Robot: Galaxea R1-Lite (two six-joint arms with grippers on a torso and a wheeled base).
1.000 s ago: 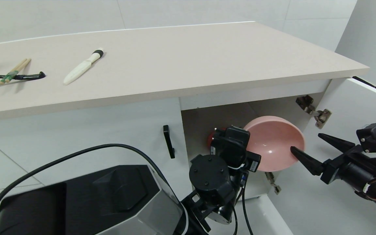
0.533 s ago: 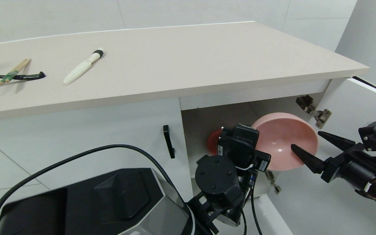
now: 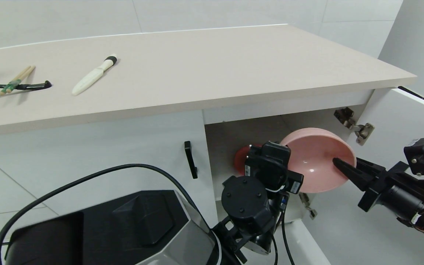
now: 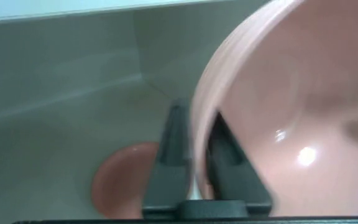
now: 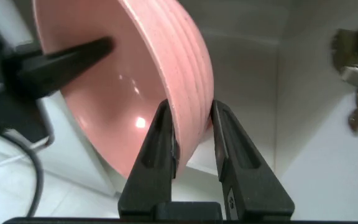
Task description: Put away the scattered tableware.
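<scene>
Just below the middle of the head view, the left gripper [image 4: 194, 124] pinches the near rim of the pink bowl [image 3: 315, 158]; its wrist view has one finger inside the wall and one outside, the rim clamped between them. From the lower right of the head view the right gripper [image 3: 346, 162] comes in to the bowl's opposite rim; its two black fingers [image 5: 163, 134] are pressed onto the ribbed wall from either side, one within the bowl and one against its outside. The bowl is tilted, its hollow facing toward the camera, and it hangs in the open mouth of the cabinet [image 3: 234, 132], right of centre in the frame, held at both edges.

Behind the left gripper, deeper in the cabinet, a red dish [image 3: 239, 158] rests on the cabinet floor; the cabinet door [image 3: 403, 117] stands swung open at the right edge, a metal hinge [image 3: 355, 125] showing at its upper corner; the neighbouring door to the left is closed, with a black handle [image 3: 190, 159].

Above, on the beige surface [image 3: 215, 66], at the upper left of the frame, lie a cream knife [image 3: 93, 75] with a black band, a pair of chopsticks [image 3: 17, 78], and a black cable [image 3: 31, 86] just beside them.
</scene>
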